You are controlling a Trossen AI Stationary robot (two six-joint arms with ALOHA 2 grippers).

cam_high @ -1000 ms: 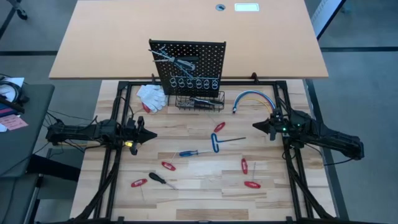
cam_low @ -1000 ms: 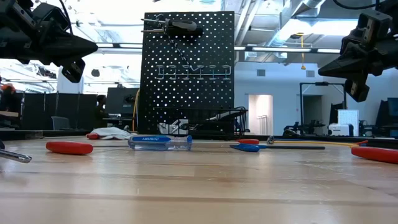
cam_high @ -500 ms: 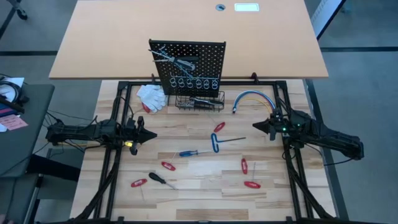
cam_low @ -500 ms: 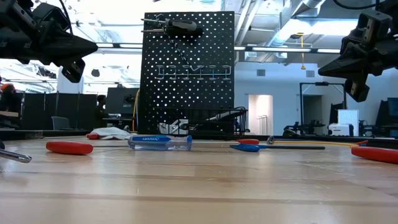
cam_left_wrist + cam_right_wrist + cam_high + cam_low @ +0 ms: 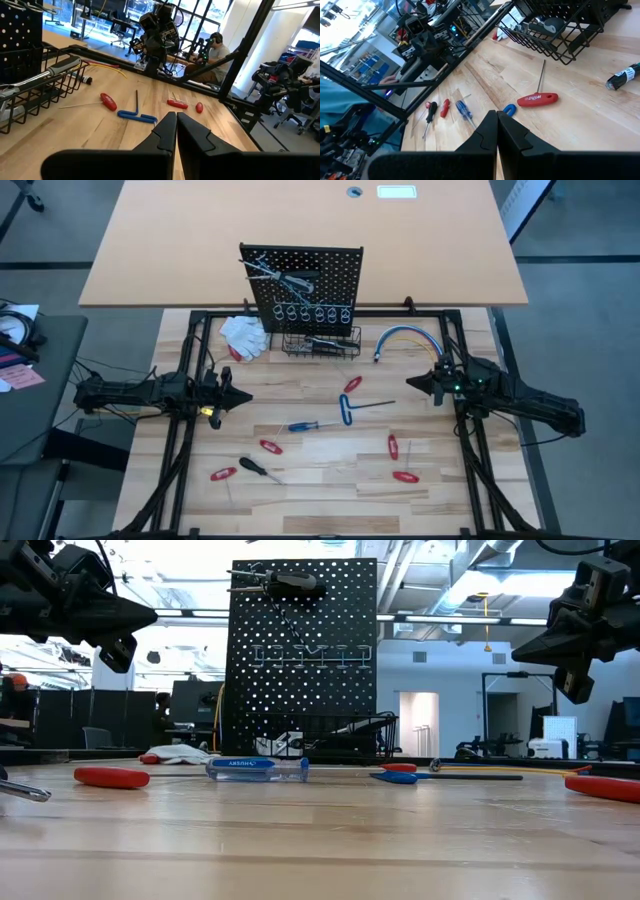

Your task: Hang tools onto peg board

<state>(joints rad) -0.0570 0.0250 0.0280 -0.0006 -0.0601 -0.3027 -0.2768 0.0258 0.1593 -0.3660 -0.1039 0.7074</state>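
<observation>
My left arm reaches in level from the bench's [image 5: 300, 480] left edge, my right arm from its right edge, both raised above the wood and pointing at each other. My left jaws [image 5: 238, 397] are pressed shut with nothing in them; my right jaws [image 5: 412, 383] likewise. The tools lie between them: the blue screwdriver [image 5: 305, 424] lengthwise left to right, the blue hex key [image 5: 347, 410] just beside it. The peg board [image 5: 302, 280] stands upright at the far edge.
</observation>
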